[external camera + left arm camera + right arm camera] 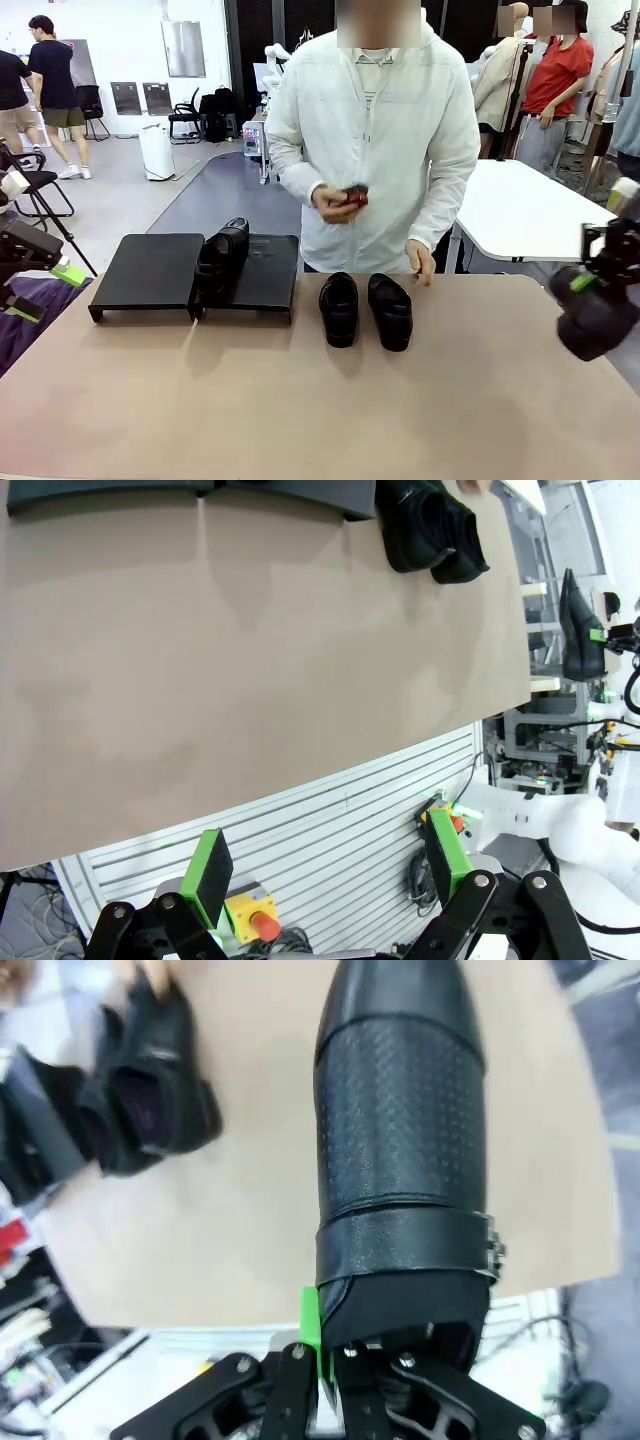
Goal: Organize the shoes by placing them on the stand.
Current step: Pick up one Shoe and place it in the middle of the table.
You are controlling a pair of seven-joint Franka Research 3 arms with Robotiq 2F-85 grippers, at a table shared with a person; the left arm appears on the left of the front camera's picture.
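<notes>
The right pincer (328,1345) is clamped on the heel of a held shoe (400,1140). Its fingertips are mostly hidden by the collar, with one green pad showing. A dimpled upper, a smooth strap and a small metal buckle (490,1250) are seen from the wrist, whereas from the front this shoe appears as a dark rounded lump, well right of the stand (150,270). The left pincer (330,865) is held wide apart, gripping nothing, off the stand's left end. A pair of shoes (339,308) is set on the tabletop (300,400) just right of the stand. A fourth shoe (222,262) lies along the seam of its two matte panels. Beyond the stand's right end, something small in the person's hand (340,200) cannot be made out.
</notes>
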